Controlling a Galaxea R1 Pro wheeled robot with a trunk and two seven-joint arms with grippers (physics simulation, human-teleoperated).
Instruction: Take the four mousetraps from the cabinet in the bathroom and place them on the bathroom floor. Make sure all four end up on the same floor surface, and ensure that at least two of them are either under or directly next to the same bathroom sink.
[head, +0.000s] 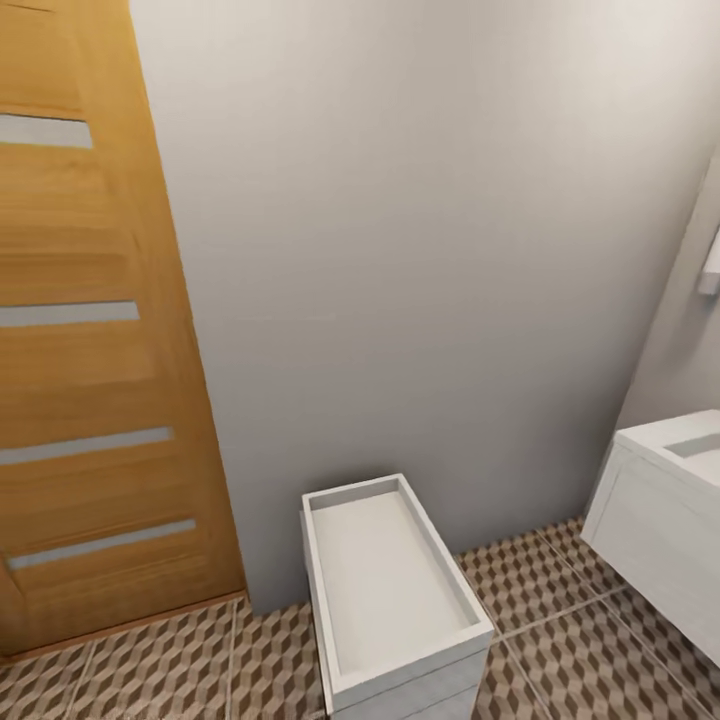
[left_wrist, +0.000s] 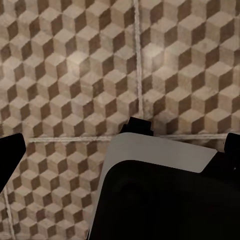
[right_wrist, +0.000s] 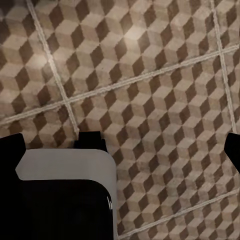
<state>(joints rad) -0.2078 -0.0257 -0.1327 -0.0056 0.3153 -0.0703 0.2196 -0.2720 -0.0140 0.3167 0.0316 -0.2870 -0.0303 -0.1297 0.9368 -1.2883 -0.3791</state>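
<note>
**Robot in transit, no traps in sight**

Head view: wooden door (head: 90, 350), grey wall (head: 420, 250), a white tray-topped cabinet (head: 385, 590) on the floor (head: 560, 620), and the sink (head: 665, 500) corner at right. Mousetraps are not visible, so their place cannot be told.

Left claw (left_wrist: 120, 145) and right claw (right_wrist: 122, 145) both hang over bare tiles, fingertips far apart at the frame edges, wide and empty.

Judgement: traps are probably light, stiff, thin boards with fragile wire; best pinched across the long board edges, clear of the wire, and set down flat near the sink.
</note>
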